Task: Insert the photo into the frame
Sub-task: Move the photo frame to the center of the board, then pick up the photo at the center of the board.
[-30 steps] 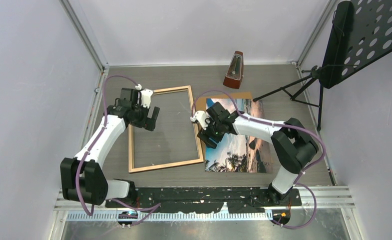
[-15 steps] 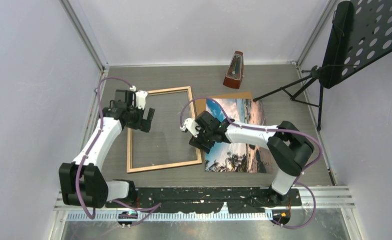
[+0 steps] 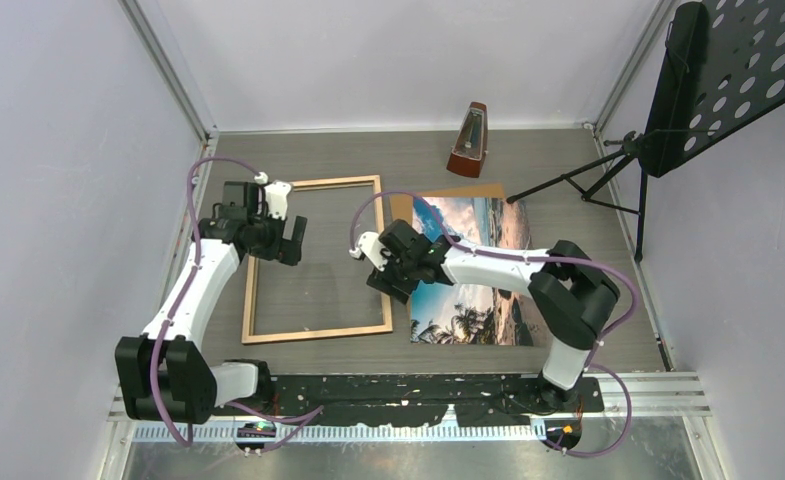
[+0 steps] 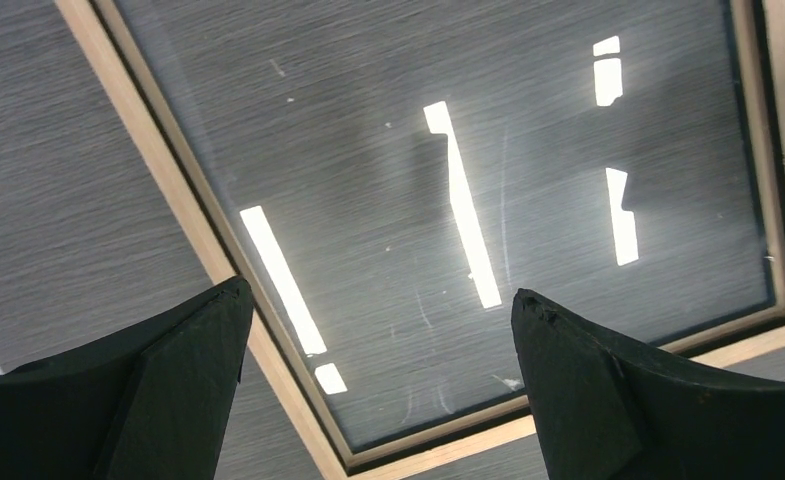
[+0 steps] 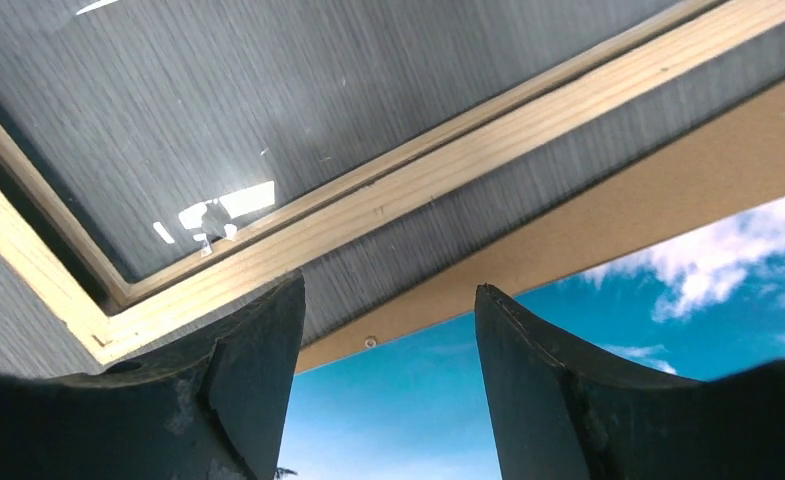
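Top view, 12 o'clock = far wall.
- Frame (image 3: 318, 333) lies flat on the table (image 3: 568, 160), left of centre, wood-coloured face up with the clear pane in it. Its long sides run roughly 6 to 12, tilted slightly anticlockwise.
- Photo (image 3: 473, 310) lies flat at the frame's 3 o'clock, picture side up, not in the frame. It sits on a brown board (image 3: 448, 191) that shows past its far and left edges. A strip of bare table separates the board from the frame.
- Left gripper (image 3: 276, 250) is over the frame's left rail, about 10 o'clock of the frame's centre. Fingers are spread fully wide and hold nothing. The left wrist view shows rail and pane between them (image 4: 378, 300).
- Right gripper (image 3: 386, 288) is over the gap between the frame's right rail and the board. Fingers are well apart and empty. The right wrist view shows rail, table strip and board edge between them (image 5: 388, 290). Can't tell whether the tips touch anything.
- Metronome (image 3: 468, 140) stands upright at 12 o'clock, near the far wall.
- Music stand (image 3: 728, 70) is at 2 o'clock, with one leg close to the board's far right corner.
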Controlling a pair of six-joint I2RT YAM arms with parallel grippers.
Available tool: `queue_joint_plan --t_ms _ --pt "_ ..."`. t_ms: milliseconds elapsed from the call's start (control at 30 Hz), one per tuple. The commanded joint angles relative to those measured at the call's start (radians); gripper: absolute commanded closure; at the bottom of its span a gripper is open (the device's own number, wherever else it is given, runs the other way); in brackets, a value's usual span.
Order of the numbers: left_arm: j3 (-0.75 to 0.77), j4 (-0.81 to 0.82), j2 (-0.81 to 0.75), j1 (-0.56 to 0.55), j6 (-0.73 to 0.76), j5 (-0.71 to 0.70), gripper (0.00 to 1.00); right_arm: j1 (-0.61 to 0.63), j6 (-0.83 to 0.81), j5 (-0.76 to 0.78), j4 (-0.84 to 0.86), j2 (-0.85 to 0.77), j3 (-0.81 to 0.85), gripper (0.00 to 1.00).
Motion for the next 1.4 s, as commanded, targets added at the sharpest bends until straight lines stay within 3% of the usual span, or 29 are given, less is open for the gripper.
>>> queue_joint_plan --t_ms 0,233,333,600,867,1000,1367 --pt "0.022 0.010 0.002 0.004 -0.019 0.119 0.01 -0.023 0.017 0.045 0.012 -0.135 -0.009 0.30" --pt "0.104 0.028 0.061 -0.064 -0.059 0.223 0.00 -0.181 0.036 -0.001 -0.019 -0.391 -0.152 0.24" --pt "0.136 0.045 0.093 -0.130 -0.069 0.239 0.00 -0.292 0.048 -0.072 -0.077 -0.441 -0.177 0.14" --pt "0.203 0.147 0.224 -0.338 -0.134 0.292 0.00 -0.544 0.034 -0.118 -0.148 -0.572 -0.291 0.13" --pt "0.306 0.203 0.423 -0.536 -0.235 0.317 0.01 -0.831 0.003 -0.223 -0.150 -0.535 -0.335 0.14" --pt "0.364 0.209 0.539 -0.574 -0.331 0.357 0.03 -0.965 0.017 -0.300 -0.142 -0.493 -0.330 0.15" --pt "0.425 0.234 0.678 -0.641 -0.508 0.268 0.05 -1.184 0.026 -0.453 -0.152 -0.313 -0.284 0.17"
